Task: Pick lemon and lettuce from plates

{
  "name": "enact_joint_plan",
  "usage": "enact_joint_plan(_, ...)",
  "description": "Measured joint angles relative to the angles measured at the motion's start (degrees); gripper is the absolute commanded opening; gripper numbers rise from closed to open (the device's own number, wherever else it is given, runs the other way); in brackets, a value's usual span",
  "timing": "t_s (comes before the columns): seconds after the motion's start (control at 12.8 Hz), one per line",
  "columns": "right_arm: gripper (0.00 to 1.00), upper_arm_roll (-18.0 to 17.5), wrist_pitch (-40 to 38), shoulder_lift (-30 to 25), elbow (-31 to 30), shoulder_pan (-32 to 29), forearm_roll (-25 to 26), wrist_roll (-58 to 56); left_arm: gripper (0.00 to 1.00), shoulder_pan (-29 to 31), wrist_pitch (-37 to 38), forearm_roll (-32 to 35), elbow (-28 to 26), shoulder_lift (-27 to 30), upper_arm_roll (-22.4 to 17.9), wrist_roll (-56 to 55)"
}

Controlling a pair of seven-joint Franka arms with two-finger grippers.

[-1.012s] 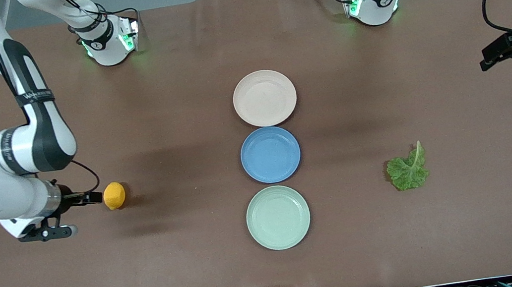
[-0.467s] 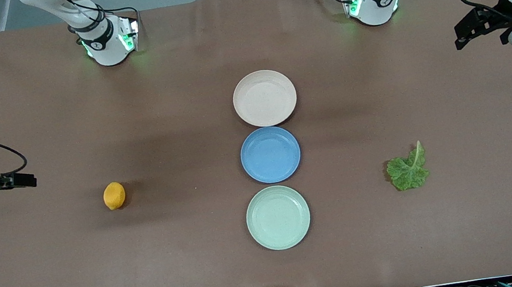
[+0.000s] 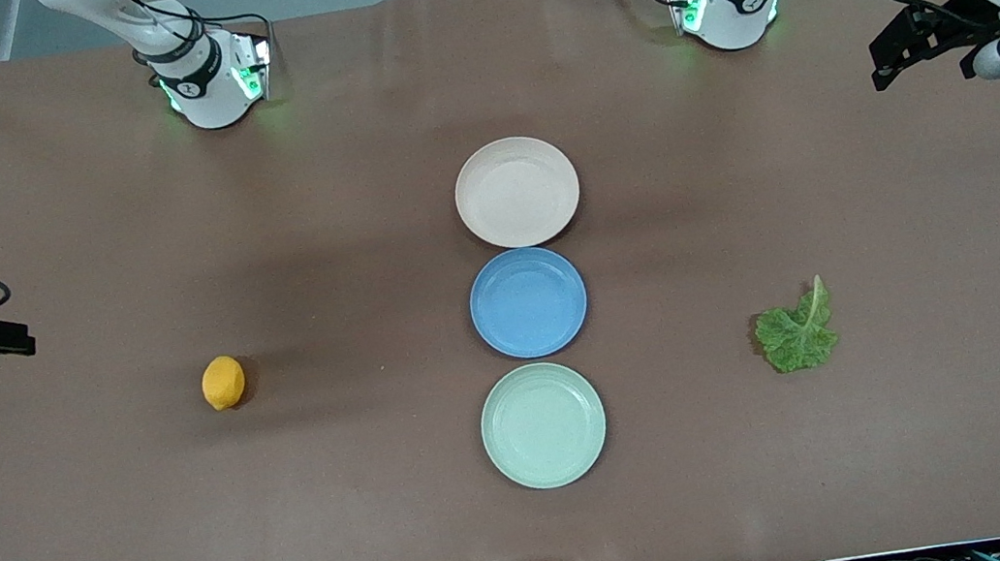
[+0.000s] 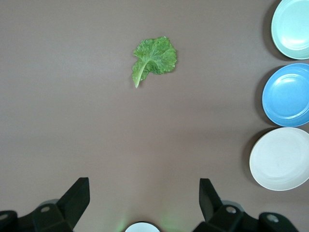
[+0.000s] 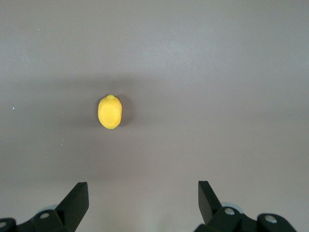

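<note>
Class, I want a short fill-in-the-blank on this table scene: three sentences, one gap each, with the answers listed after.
1. The lemon lies on the bare ____, not on a plate.
2. The plate between the beige-pink plate and the mint green plate is ____.
3. The lettuce lies toward the ____ arm's end of the table.

Answers: table; blue; left

Brown table (image 3: 398, 530) bears three plates (image 3: 516, 191), lemon (image 3: 224, 382), lettuce (image 3: 796, 335)

Yellow-orange lemon (image 3: 223, 383), green lettuce (image 3: 797, 335), beige-pink plate (image 3: 516, 191), blue plate (image 3: 528, 302), seemingly mint plate (image 3: 543, 425), brown table (image 3: 373, 494).
</note>
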State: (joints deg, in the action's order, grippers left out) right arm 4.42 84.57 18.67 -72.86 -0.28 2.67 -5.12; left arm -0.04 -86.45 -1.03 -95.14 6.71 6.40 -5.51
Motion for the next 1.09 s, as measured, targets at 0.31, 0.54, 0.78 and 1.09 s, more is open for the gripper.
enact_joint_plan(0.31, 1.0, -0.1, -5.9, -0.4, 0.8, 0.0, 0.0, 0.0, 1.0, 0.0, -1.1, 0.0, -0.1, -1.8, -0.1, 0.0)
enact_joint_plan(0.54, 1.0, -0.1, -6.8, -3.3, 0.3, -0.1, -0.4, 0.0, 1.0, 0.0, -1.1, 0.0, 0.8, -1.7, -0.1, 0.0)
enact_joint_plan(0.78, 1.0, -0.1, -5.0, -7.9, -4.5, -0.9, -1.3, 0.0, 1.0, 0.1, -1.9, 0.1, 1.8, -1.8, -0.2, 0.0)
enact_joint_plan(1.09, 1.0, 0.0, -1.3, -14.3, -12.5, -1.6, -1.4, -0.1, 1.0, 0.2, -2.1, 0.1, 4.0, -2.8, -0.5, 0.0)
